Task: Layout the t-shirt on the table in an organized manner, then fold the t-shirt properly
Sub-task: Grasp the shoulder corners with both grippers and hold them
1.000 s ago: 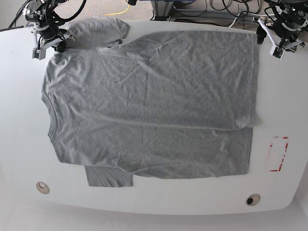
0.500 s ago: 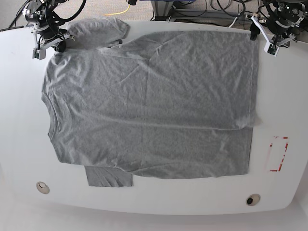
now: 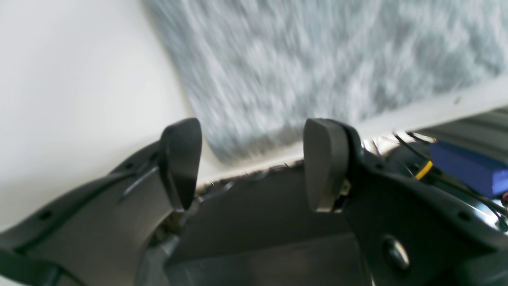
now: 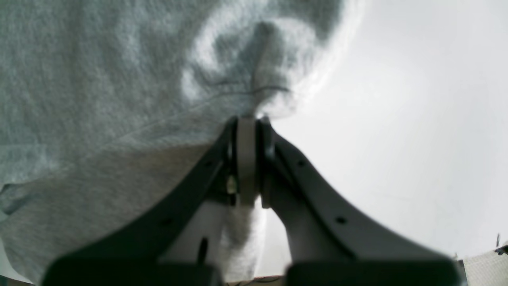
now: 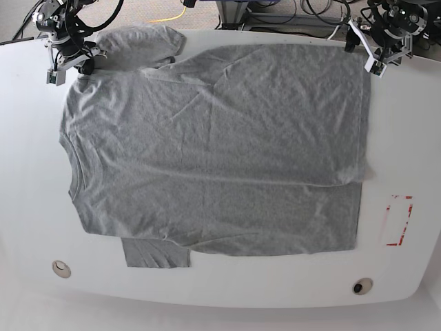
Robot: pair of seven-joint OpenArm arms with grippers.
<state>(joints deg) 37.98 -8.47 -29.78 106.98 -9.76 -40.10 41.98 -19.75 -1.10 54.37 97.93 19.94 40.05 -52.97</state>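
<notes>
Layout step: right gripper (image 4: 248,119) pinches t-shirt (image 5: 213,145) shoulder at table (image 5: 27,172) far corner; left gripper (image 3: 254,163), jaws apart and empty, next must close on hem corner.

heather-grey cotton t-shirt (image 5: 213,145): soft matt knit cloth, lightly creased
white tabletop (image 5: 34,186): smooth, faint sheen
red tape rectangle (image 5: 397,221): matt, worn

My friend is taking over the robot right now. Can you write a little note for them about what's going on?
Right gripper: shut on the t-shirt at its shoulder corner.
Left gripper: open, holding nothing, above the shirt's far hem corner.
T-shirt: lying spread out on the table, with a fold along its lower part and one sleeve poking out below.
Done: mostly laid out.
Left: smooth it flat, then fold it.
</notes>
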